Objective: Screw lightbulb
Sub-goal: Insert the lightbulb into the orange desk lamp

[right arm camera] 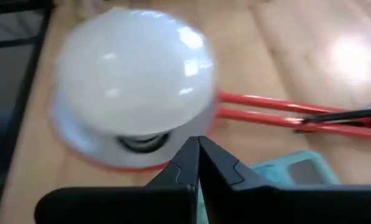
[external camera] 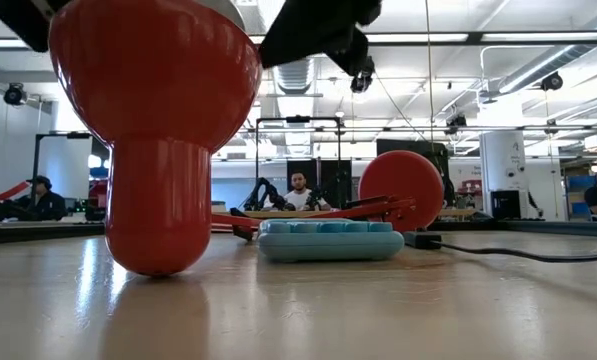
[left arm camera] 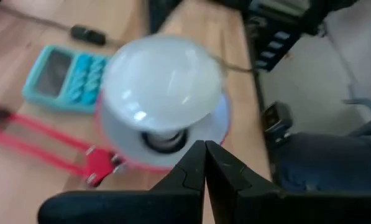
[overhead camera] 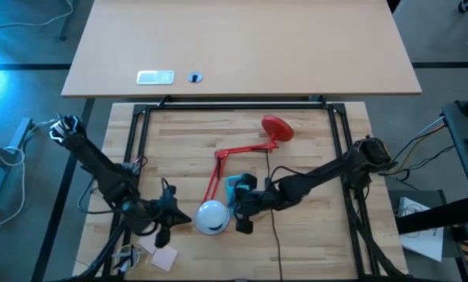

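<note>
The high view shows the light wooden table (overhead camera: pixel 312 227), then the red desk lamp (overhead camera: pixel 245 149), its round shade facing up near the front edge. The white pear-shaped lightbulb (left arm camera: pixel 163 84) is seated in the shade's socket. The left gripper (left arm camera: pixel 205 155) and right gripper (right arm camera: pixel 197 152) are shut on either side of it. The bulb should be turned straight, without tilting.

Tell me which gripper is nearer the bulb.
Too close to call: the left gripper sits beside the bulb on one side, the right gripper on the other, both shut, almost touching it.
</note>
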{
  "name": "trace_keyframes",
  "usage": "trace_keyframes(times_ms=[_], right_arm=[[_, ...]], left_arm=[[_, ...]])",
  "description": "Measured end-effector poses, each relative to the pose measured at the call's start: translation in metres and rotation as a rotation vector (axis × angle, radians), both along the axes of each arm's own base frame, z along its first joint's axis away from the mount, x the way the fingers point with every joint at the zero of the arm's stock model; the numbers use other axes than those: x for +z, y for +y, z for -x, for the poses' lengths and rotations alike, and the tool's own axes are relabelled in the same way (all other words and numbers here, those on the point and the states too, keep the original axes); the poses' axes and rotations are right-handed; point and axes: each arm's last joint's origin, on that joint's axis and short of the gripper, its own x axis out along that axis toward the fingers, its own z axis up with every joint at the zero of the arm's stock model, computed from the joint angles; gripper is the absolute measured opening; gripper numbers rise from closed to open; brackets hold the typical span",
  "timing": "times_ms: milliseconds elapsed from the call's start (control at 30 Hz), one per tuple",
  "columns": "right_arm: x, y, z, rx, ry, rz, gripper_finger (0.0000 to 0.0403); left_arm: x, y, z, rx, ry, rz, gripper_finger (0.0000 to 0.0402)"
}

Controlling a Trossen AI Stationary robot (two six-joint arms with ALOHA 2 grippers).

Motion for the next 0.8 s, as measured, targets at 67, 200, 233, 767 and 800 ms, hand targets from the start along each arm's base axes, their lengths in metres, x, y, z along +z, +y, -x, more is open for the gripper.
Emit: trace_keyframes(times_ms=[67,200,233,767,800], right_arm=[[0.0,-0.003,-0.001,-0.011,-0.003,-0.004,0.0002],[0.0,0.001,-0.001,0.037,0.008,-0.026,0.0002],[0.0,0.002,0.0,0.045,0.007,-0.028,0.0002],[0.008,0.024,0.011,0.196,0.006,-0.098,0.0002],[0.009,0.022,0.012,0.172,0.005,-0.079,0.0002]], left_arm=[[-0.006,-0.004,-0.004,-0.007,0.012,-0.016,0.0],[-0.02,-0.009,-0.012,-0.001,0.059,-0.051,0.0],[-0.022,-0.008,-0.014,0.008,0.067,-0.057,0.0],[-0.016,0.029,0.002,0.129,0.207,-0.087,0.0],[-0.013,0.028,0.004,0.122,0.189,-0.065,0.0]])
